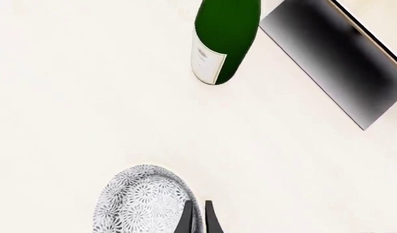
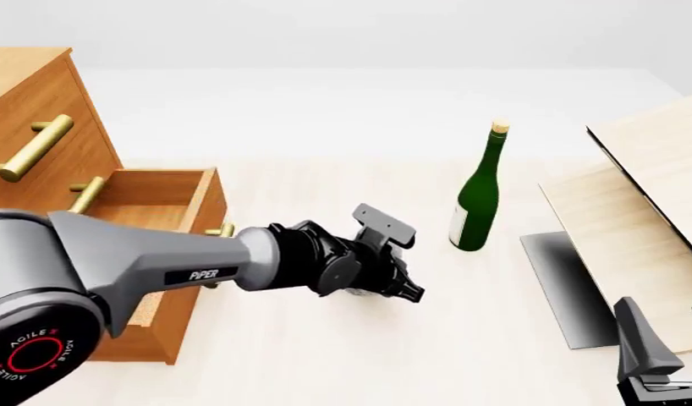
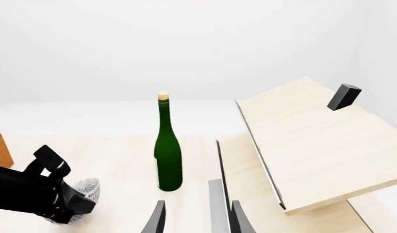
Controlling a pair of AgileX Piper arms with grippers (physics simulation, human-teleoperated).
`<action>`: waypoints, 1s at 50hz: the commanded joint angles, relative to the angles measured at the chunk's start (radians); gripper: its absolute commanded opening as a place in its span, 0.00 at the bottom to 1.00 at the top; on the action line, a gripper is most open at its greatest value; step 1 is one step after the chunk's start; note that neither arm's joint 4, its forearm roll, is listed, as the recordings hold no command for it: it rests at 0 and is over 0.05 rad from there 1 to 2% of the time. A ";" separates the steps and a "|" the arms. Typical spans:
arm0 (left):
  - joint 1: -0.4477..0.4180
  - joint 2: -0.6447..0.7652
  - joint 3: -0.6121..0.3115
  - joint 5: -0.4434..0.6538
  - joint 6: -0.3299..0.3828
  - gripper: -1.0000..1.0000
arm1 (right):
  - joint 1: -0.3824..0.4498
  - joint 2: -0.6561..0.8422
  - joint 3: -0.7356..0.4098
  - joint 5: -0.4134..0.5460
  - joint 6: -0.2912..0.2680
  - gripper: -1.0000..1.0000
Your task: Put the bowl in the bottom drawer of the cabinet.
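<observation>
A pale cream worktop [image 2: 323, 355] runs under a plain white-grey background, smooth and unmarked.

The left gripper [image 1: 197, 218] reaches out over the middle of the worktop. In the left wrist view its two dark, tapering fingertips [image 1: 185, 221] stand only a narrow gap apart, with the rim of the bowl [image 1: 143, 201] pinched between them — one finger inside the rim, the other outside. The bowl is small, round and deep, its white-grey surface covered in a speckled, starburst-like glitter pattern. From the front the black wrist hides most of it; the right wrist view shows part of it [image 3: 87, 188] under the left gripper [image 3: 72, 206], low over the worktop, though whether it touches the surface cannot be told.

The right gripper [image 3: 195, 218] sits low at the near right, its dark fingers set apart with nothing between them.

At far left stands the cabinet [image 2: 30, 110], orange-brown wood with brass-gold bar handles. The bottom drawer [image 2: 171, 199] is pulled out — an open wooden box, well apart from the bowl.

A glossy green bottle [image 2: 480, 199] with a white label and pale cork stands upright beyond the left gripper. Pale light-wood boards [image 2: 650, 186] slant at the right, a dark grey flat panel [image 2: 566, 288] beneath them.
</observation>
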 commanded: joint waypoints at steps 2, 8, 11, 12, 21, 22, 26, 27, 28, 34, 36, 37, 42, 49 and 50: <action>0.047 -0.081 0.036 0.005 0.035 0.00 | 0.000 0.000 0.000 0.000 0.000 1.00; 0.061 -0.122 0.045 0.014 0.049 0.00 | 0.000 0.000 0.000 0.000 0.000 1.00; 0.064 -0.139 0.051 0.014 0.051 0.00 | 0.000 0.000 0.000 0.000 0.000 1.00; 0.066 -0.149 0.053 0.015 0.052 0.00 | 0.000 0.000 0.000 0.000 0.000 1.00; 0.071 -0.197 0.072 0.012 0.054 0.00 | 0.000 0.000 0.000 0.000 0.000 1.00; 0.072 -0.201 0.073 0.013 0.053 0.00 | 0.000 0.000 0.000 0.000 0.000 1.00; 0.073 -0.223 0.080 0.015 0.048 0.00 | 0.000 0.000 0.000 0.000 0.000 1.00; 0.073 -0.240 0.087 0.015 0.046 0.00 | 0.000 0.000 0.000 0.000 0.000 1.00; 0.073 -0.240 0.087 0.015 0.046 0.00 | 0.000 0.000 0.000 0.000 0.000 1.00; 0.060 -0.289 0.113 0.019 0.029 0.00 | 0.000 0.000 0.000 0.000 0.000 1.00; 0.052 -0.307 0.119 0.020 0.025 0.00 | 0.000 0.000 0.000 0.000 0.000 1.00; 0.054 -0.320 0.122 0.022 0.026 0.00 | 0.000 0.000 0.000 0.000 0.000 1.00; 0.062 -0.332 0.149 -0.008 0.031 0.00 | 0.000 0.000 0.000 0.000 0.000 1.00; 0.068 -0.379 0.172 -0.004 0.035 0.00 | 0.000 0.000 0.000 0.000 0.000 1.00; 0.070 -0.384 0.175 -0.003 0.034 0.00 | 0.000 0.000 0.000 0.000 0.000 1.00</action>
